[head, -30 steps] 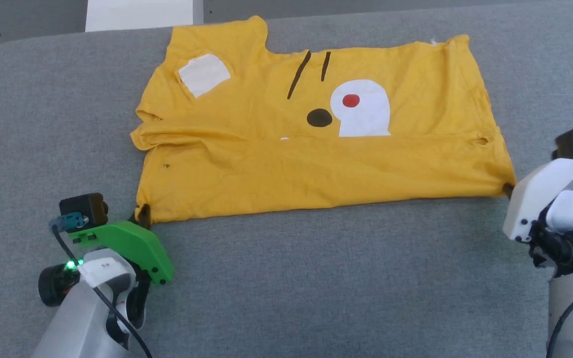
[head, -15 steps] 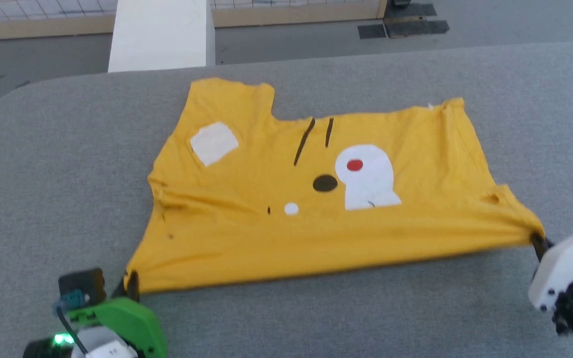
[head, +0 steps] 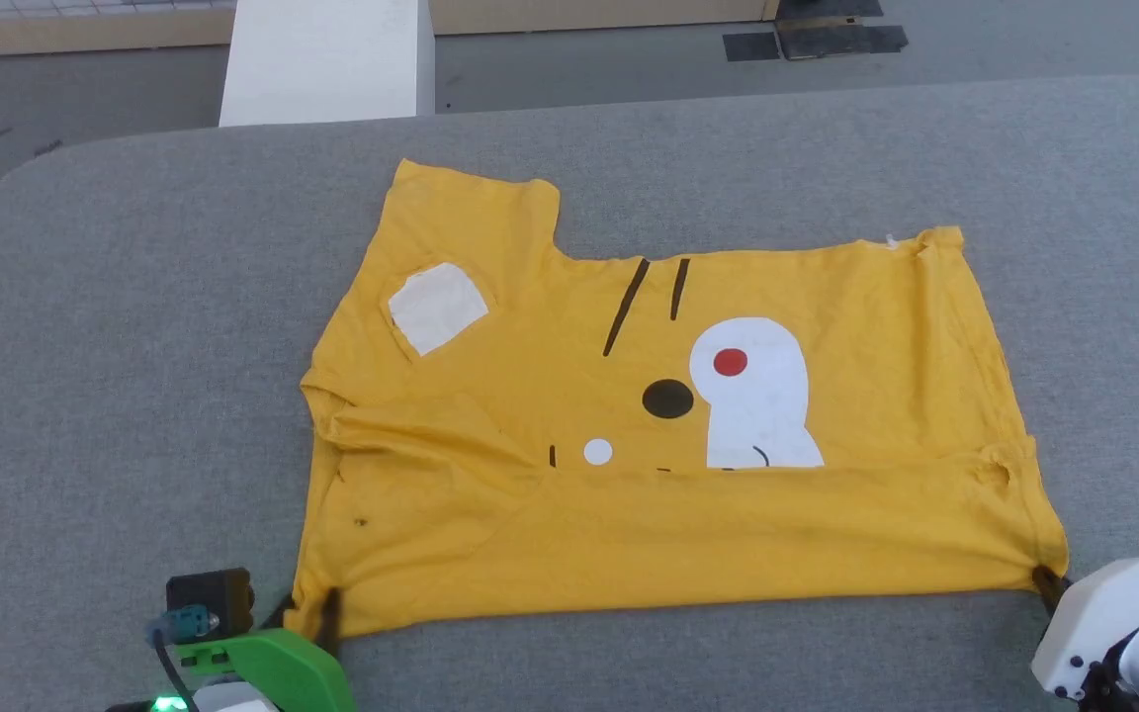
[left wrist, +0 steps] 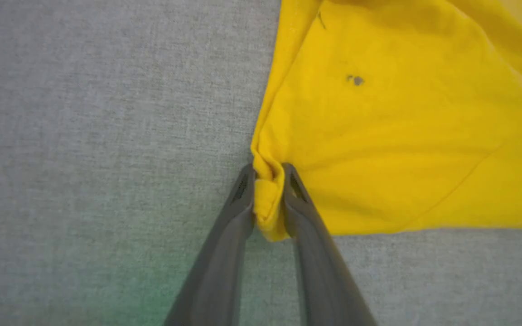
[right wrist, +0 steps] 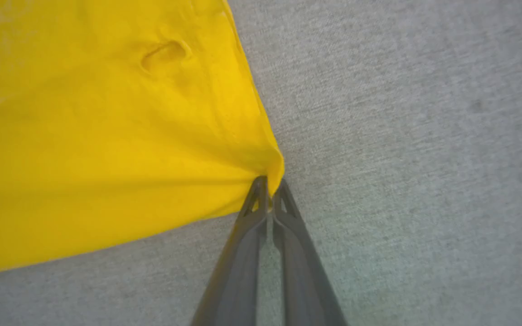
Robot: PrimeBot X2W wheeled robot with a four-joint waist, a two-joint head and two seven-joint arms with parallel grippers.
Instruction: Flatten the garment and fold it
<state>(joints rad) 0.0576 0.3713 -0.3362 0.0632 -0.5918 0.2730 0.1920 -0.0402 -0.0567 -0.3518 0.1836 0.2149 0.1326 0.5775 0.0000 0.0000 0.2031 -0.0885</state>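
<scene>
Your left end effector [left wrist: 268,171] stands parted around the 7 o'clock corner of the garment [head: 668,539], your right end effector [right wrist: 271,181] clamps its 4 o'clock corner, and a fold [head: 629,477] hides the bottom of the print [head: 757,396].

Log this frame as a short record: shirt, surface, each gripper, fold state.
shirt: yellow, spread print-up, creased near its left sleeve
surface: grey table
left gripper: at the near left corner, cloth bunched between slightly parted fingers; grip unclear
right gripper: shut on the near right corner
fold state: near band lies doubled over the print's lower edge
</scene>
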